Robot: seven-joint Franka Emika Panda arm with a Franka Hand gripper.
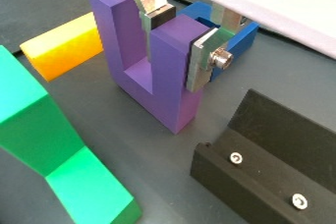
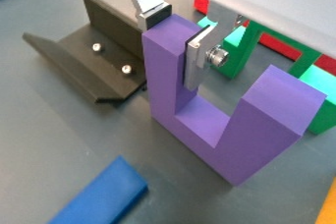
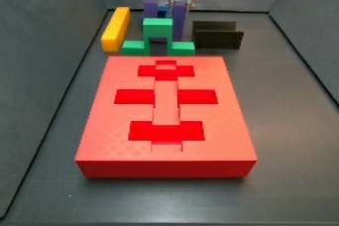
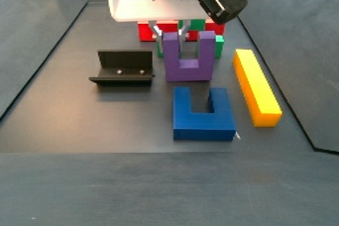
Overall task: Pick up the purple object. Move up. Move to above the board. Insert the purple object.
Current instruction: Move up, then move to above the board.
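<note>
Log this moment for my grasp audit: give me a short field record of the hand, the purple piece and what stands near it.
hand: low over the floor, fingers either side of one prong
purple object: upright just above the floor, prongs up
grasp: plates against the prong; just lifted
board: red, cut-outs unfilled
fixture: beside the purple object
yellow bar: on its other side

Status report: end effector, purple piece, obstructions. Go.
End effector low, its fingers straddling one prong of the purple object. Object upright just off the floor, lifted. Fixture close beside. Board unoccupied.
</note>
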